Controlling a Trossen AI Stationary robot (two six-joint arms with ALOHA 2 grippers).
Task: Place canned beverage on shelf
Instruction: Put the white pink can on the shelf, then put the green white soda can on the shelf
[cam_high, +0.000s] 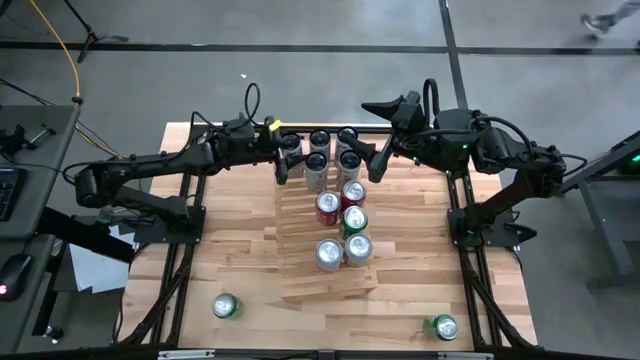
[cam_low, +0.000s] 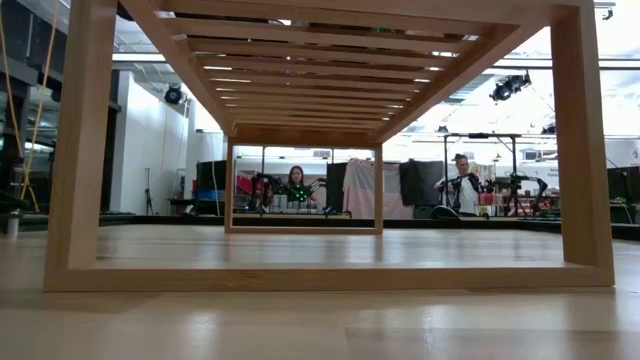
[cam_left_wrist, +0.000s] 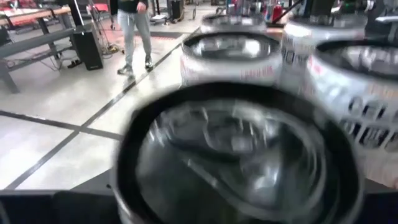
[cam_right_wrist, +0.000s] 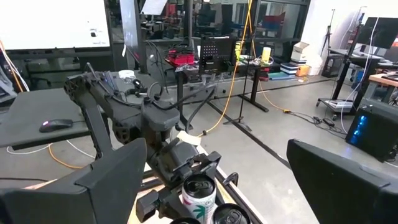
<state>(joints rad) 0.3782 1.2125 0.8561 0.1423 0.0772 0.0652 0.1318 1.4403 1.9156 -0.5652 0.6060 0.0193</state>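
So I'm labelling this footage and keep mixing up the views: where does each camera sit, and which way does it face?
High view: overhead, straight down on the shelf and cans; both arms show, left hand, right hand.
Low view: at tabletop height, level through the shelf's frame into the room; no arm shows.
Left wrist view: right over a can top.
Right wrist view: across a white can at the left arm; own open fingers show.
Shared: high and left wrist views both show the back cans.
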